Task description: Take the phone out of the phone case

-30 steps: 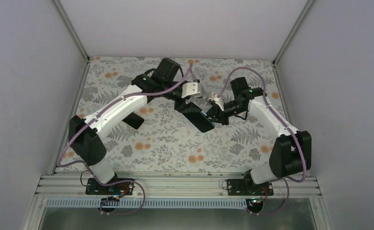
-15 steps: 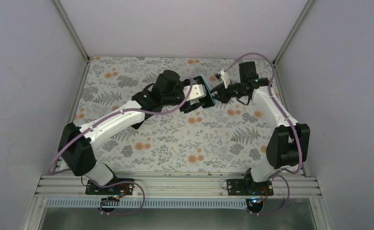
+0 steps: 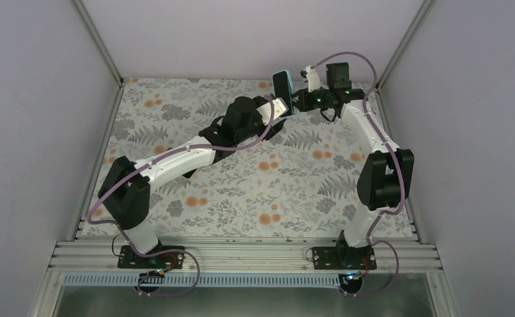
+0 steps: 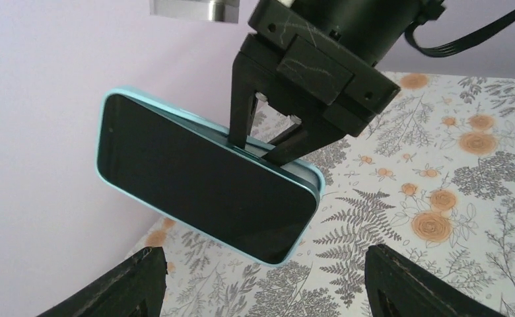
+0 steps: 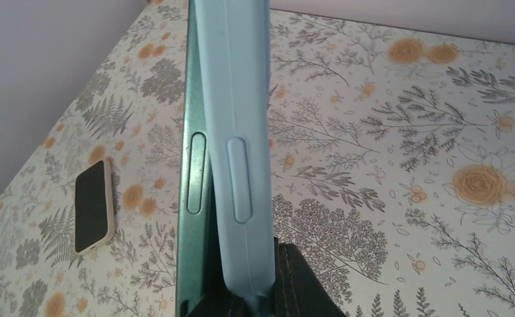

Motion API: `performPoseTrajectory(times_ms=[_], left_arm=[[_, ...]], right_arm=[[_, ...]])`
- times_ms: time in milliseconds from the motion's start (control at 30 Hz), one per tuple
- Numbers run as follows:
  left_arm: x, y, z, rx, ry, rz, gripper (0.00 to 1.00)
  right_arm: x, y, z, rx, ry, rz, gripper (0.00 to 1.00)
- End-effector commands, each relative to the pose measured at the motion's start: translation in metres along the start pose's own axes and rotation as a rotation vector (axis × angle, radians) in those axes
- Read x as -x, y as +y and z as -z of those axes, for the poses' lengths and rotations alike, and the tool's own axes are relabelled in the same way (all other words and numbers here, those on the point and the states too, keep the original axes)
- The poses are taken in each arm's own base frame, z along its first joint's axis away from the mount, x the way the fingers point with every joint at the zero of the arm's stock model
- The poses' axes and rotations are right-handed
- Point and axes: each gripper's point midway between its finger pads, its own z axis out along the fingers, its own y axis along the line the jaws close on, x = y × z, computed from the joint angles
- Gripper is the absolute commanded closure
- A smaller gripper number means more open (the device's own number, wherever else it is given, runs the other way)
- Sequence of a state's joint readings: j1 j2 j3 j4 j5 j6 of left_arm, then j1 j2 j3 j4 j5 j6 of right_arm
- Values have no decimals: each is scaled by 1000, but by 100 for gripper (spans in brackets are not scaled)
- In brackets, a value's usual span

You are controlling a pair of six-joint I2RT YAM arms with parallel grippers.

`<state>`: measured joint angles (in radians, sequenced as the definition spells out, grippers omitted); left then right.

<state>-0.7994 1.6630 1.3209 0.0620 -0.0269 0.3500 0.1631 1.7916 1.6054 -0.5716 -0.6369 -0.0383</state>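
The phone (image 4: 202, 175), black screen facing the left wrist camera, sits in a light blue phone case (image 5: 235, 132) held in the air near the back wall (image 3: 282, 92). My right gripper (image 5: 255, 290) is shut on the case's long edge, where the case lip stands a little off the phone's green side (image 5: 195, 165). In the left wrist view its black fingers (image 4: 241, 119) pinch that upper edge. My left gripper (image 4: 265, 271) is open just below and in front of the phone, touching nothing, its fingertips wide apart (image 3: 276, 112).
A second phone in a white case (image 5: 94, 206) lies flat on the floral table (image 3: 261, 191), partly under the left arm in the top view. The back wall and right corner post (image 3: 390, 59) are close behind the right gripper.
The right arm has lifted the cased phone from above mid-table up to the back wall. The left arm has followed it there, its gripper now off the phone.
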Motion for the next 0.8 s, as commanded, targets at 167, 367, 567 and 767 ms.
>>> performPoseTrajectory(times_ms=[167, 367, 567, 767], left_arm=[[5, 10, -38, 108, -26, 67, 25], [1, 14, -47, 146, -29, 93, 25], [3, 18, -55, 174, -36, 110, 25], [7, 14, -61, 171, -44, 103, 26]], right_arm=[[56, 14, 16, 4, -182, -9, 96], [60, 16, 13, 17, -184, -10, 96], [57, 19, 8, 23, -187, 0, 96], [57, 25, 7, 29, -192, 8, 96]])
